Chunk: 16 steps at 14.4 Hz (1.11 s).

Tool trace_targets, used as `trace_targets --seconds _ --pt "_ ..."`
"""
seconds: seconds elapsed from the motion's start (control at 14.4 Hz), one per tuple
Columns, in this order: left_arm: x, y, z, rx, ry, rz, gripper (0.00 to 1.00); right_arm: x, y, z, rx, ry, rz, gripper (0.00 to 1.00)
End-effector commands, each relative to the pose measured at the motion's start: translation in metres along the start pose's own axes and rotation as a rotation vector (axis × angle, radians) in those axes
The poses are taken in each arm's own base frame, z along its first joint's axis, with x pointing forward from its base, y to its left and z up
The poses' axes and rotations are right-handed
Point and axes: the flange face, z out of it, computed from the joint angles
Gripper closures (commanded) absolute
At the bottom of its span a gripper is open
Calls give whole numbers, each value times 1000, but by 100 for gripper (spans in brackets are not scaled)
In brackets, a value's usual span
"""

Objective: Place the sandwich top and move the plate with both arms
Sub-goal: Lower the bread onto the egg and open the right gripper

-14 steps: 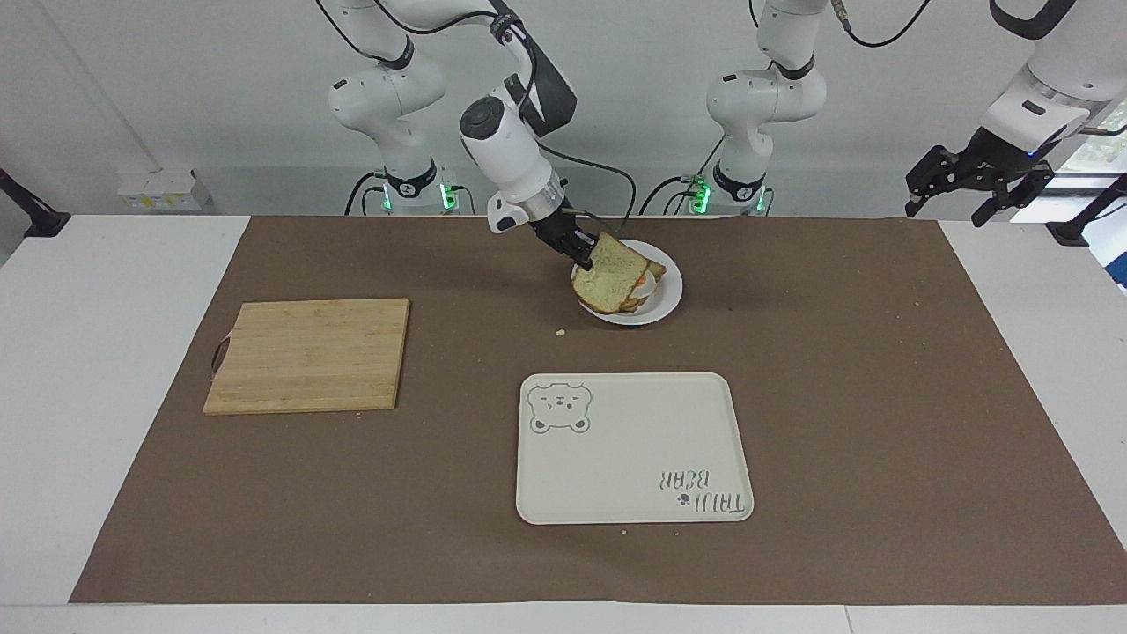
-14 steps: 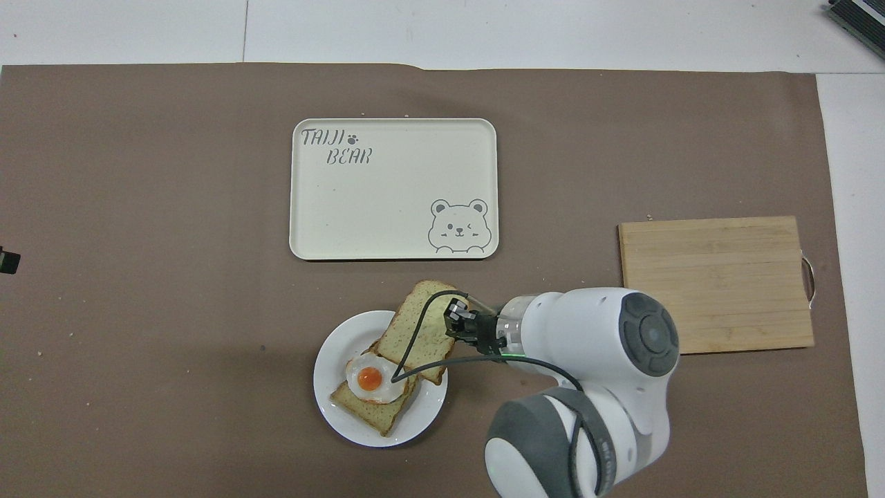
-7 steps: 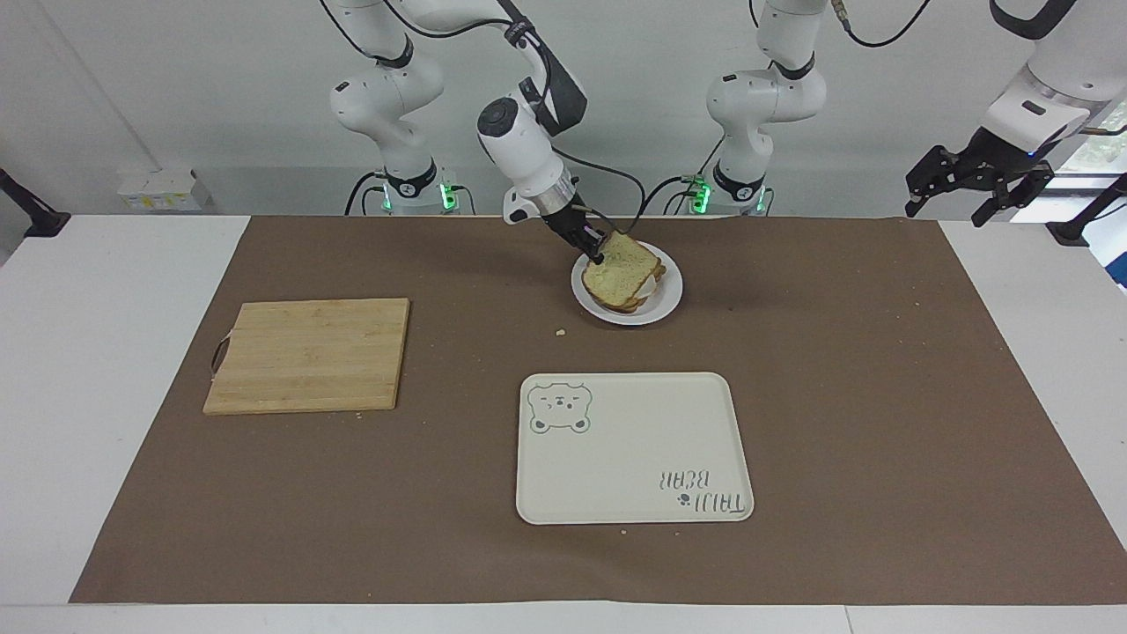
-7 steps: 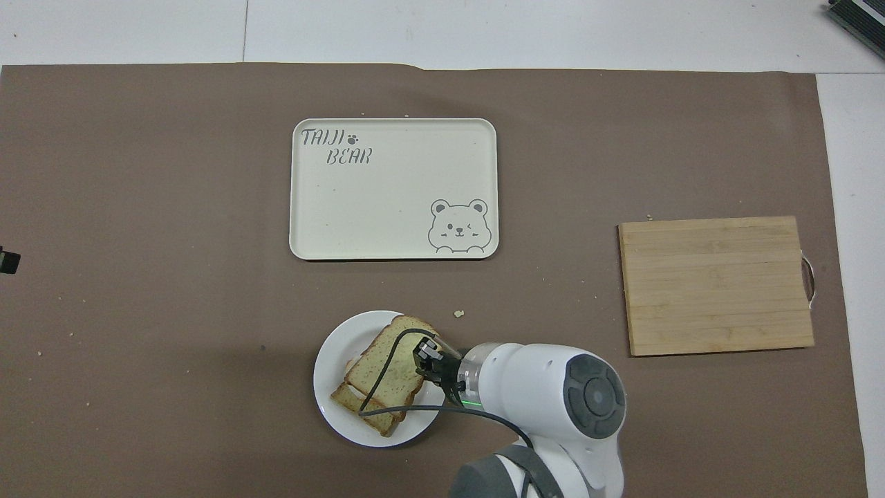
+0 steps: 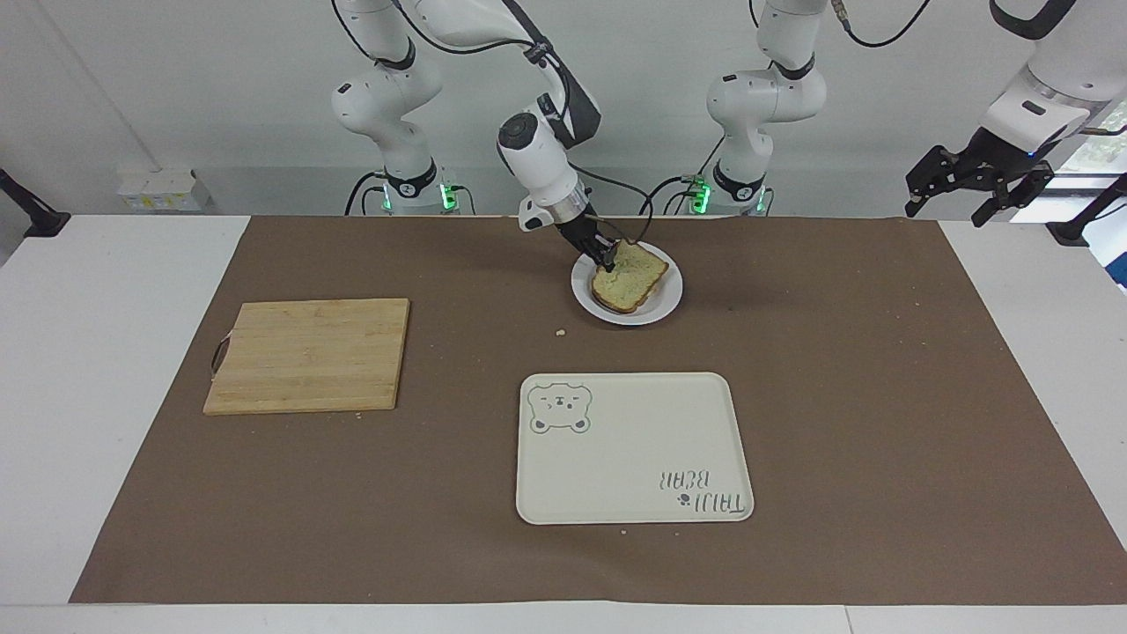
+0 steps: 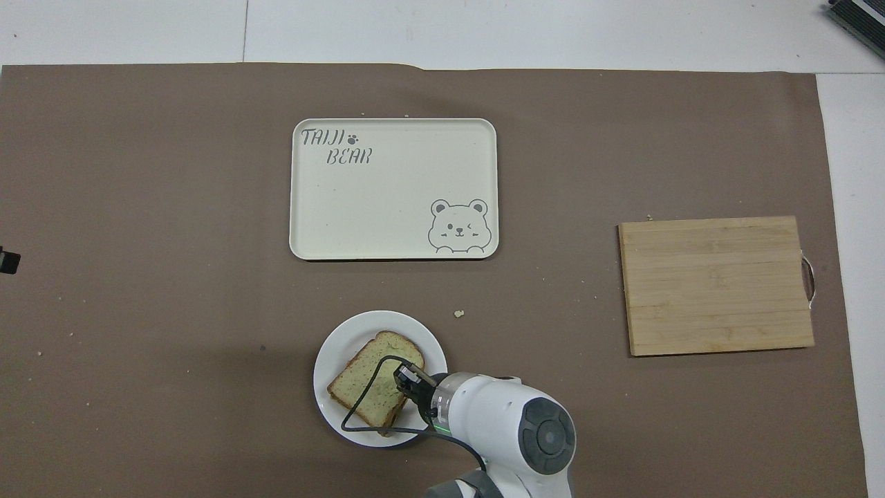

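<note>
**Facing view: top slice down on the plate, release is starting**

Facing view shows the right end effector (image 5: 608,261) low at the plate (image 5: 667,302), at the edge of the sandwich top (image 5: 629,278) nearer the robots, toward the right arm's end. It looks to be starting to open at that crust edge, tho the fingers are small. The slice lies nearly flat over the stack on the plate; the overhead view shows it (image 6: 370,377) covering what's under it, inside the rim (image 6: 332,354).

Left end effector (image 5: 977,187) waits up off the mat at the left arm's end, fingers apart, nothing in them.

Doing this step well, imo:
- Let go only once the slice rests fully, else it slides.
- Open gently, then pull back along the approach line, up and away, so the fingers don't drag the crust.
- Watch the cable loop over the bread (image 6: 366,401).
- For the plate move, both end effectors should grip opposing rim points and lift level.

The tray (image 5: 634,449), farther from the robots than the plate, looks like the likely destination.
</note>
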Motion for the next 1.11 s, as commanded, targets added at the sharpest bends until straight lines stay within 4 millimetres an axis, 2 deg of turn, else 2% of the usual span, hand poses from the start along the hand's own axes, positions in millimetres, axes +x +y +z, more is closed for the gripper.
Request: trace_targets --seconds 0.0,0.07,0.21,0.56,0.84,1.04 --pt "-3 6 -3 6 -8 21 0 0 -8 -23 28 -28 28 0" --pt "-3 9 -3 6 -8 24 0 2 -9 -31 12 -49 28 0" --pt "-4 9 -2 2 -15 24 0 18 -18 -63 4 -67 28 0" --pt "-4 9 -2 1 -12 29 0 61 -56 -147 -127 -24 -94 0" --pt "-7 12 4 -4 -23 32 0 111 -76 -225 -213 24 -263 0" --pt "-15 18 10 -34 -25 35 0 153 -76 -276 -267 127 -405 0"
